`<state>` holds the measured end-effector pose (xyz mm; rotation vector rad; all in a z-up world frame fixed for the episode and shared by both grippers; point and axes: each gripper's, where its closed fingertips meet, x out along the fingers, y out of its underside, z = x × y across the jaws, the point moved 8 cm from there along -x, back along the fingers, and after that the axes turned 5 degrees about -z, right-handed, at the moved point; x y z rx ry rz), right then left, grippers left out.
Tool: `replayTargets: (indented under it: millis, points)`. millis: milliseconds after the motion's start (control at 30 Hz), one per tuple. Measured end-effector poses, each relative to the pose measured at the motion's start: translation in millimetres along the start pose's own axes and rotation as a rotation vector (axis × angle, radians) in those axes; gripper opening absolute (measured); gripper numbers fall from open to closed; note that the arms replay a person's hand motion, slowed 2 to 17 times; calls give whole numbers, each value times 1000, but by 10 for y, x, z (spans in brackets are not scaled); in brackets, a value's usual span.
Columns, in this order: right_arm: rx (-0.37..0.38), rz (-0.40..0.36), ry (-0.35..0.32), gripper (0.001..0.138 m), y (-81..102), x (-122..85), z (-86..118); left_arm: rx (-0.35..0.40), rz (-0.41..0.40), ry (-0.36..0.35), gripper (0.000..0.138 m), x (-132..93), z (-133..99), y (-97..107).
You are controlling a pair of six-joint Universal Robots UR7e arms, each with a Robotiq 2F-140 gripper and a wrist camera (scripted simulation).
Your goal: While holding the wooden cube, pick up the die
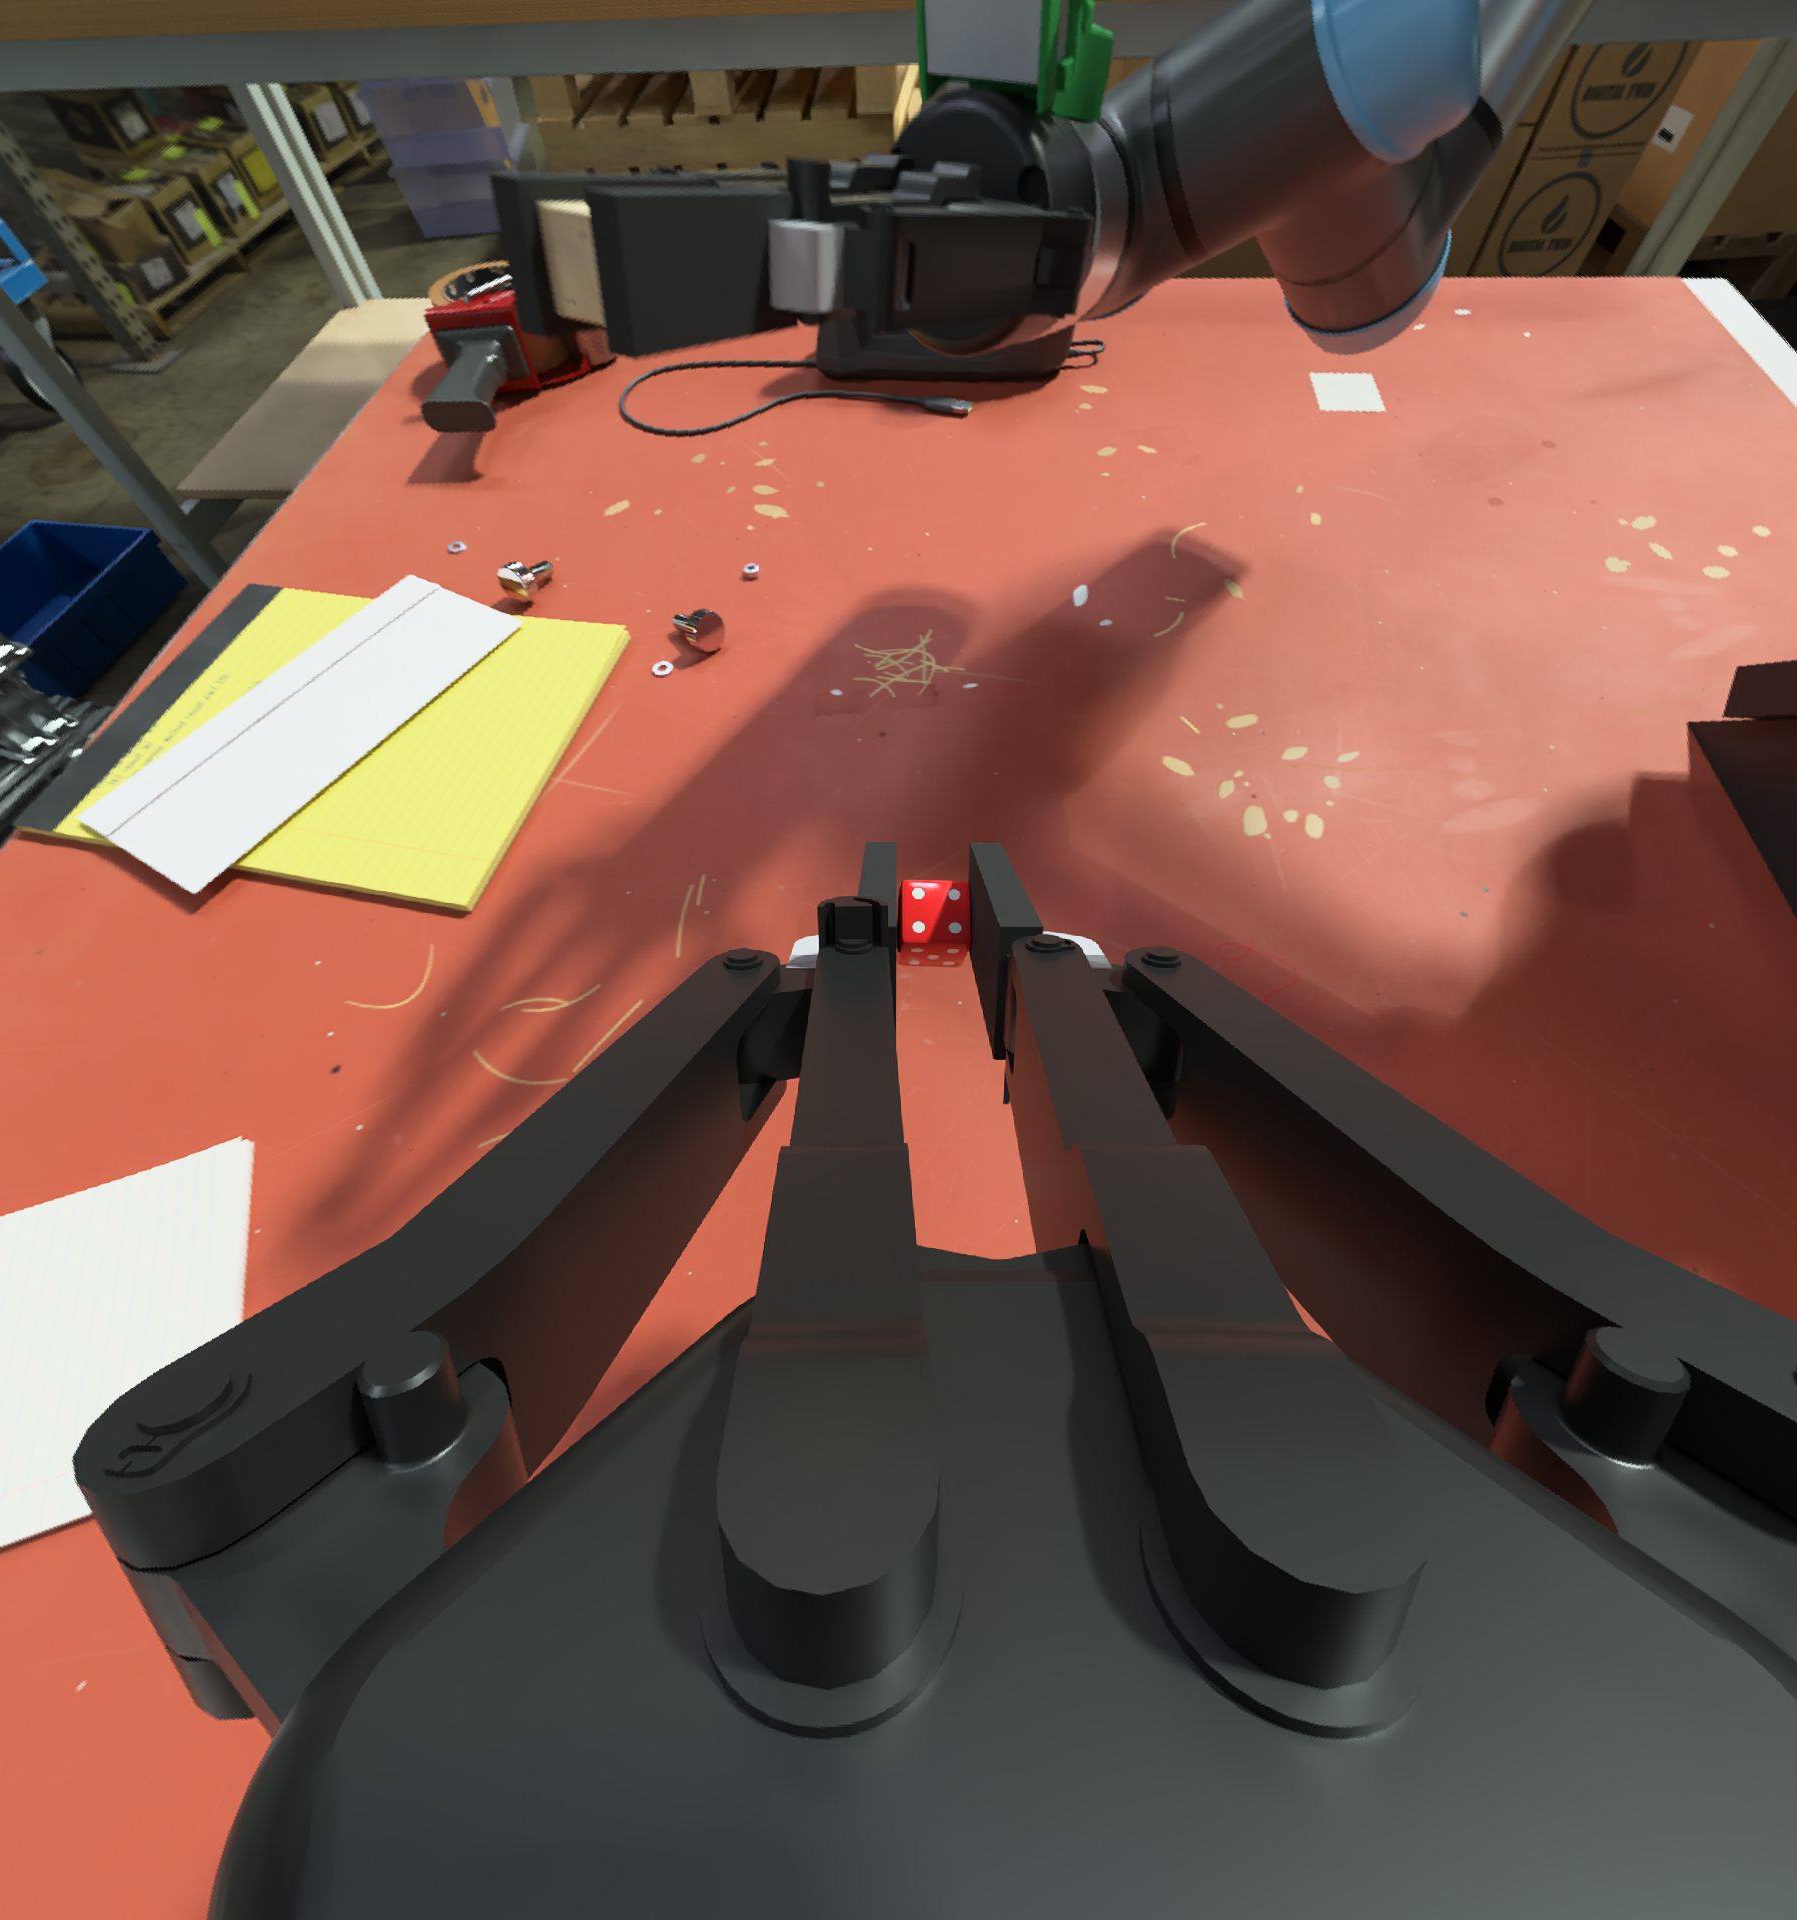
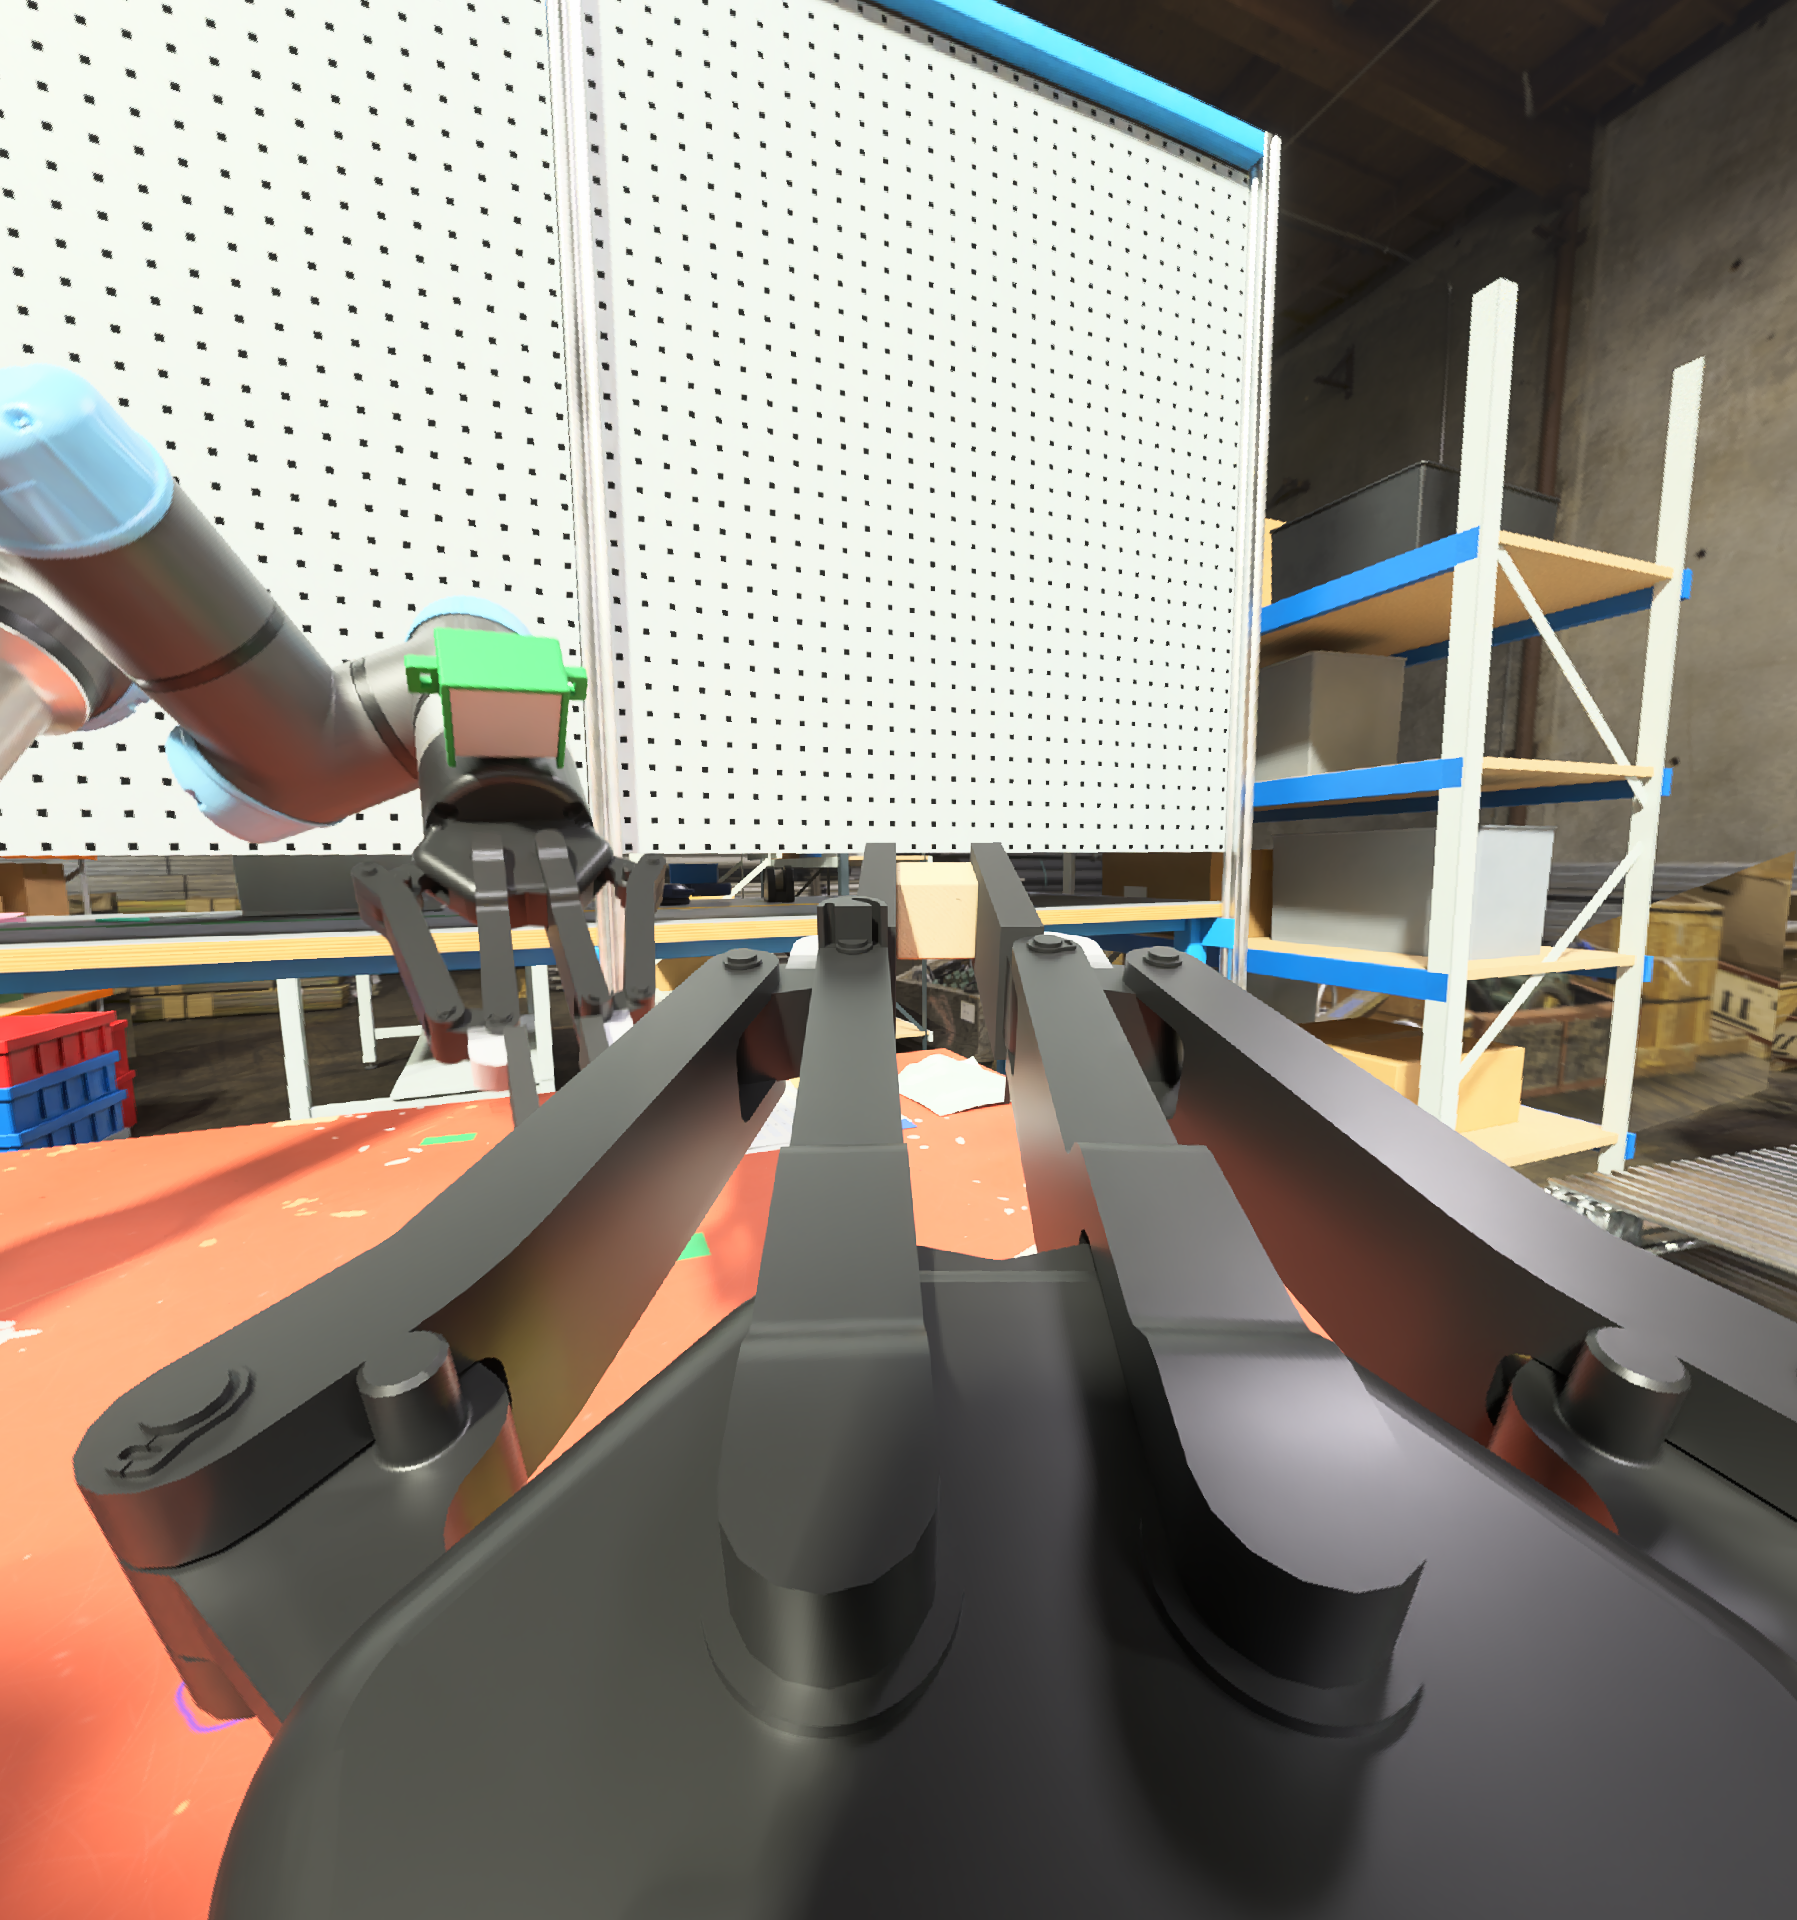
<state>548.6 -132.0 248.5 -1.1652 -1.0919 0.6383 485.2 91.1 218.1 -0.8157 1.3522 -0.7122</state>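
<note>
Left gripper: fingers closed against the red die, which sits between the pads, low over the red table; whether it rests on the surface cannot be told. Right gripper: raised and level at the far edge, clamped on the wooden cube. Left of the die: yellow pad under a white folded sheet, two bolts nearby. Beyond the table: stacked red and blue bins, contents not visible; a blue bin on the floor at the left.
</note>
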Motion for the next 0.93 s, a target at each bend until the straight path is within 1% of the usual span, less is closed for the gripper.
replayTargets:
  millis: [200, 433, 633, 933]
  points:
    - [5, 14, -10, 19, 68, 33, 9, -15, 1, -44, 19, -200, 125, -145]
    - [10, 30, -29, 19, 153, 74, 37, -34, 5, -72, 19, -378, 232, -305]
    - [20, 43, -47, 19, 232, 114, 70, -47, 8, -92, 19, -492, 316, -435]
    - [37, 64, -75, 19, 365, 181, 140, -70, 6, -101, 19, -605, 414, -617]
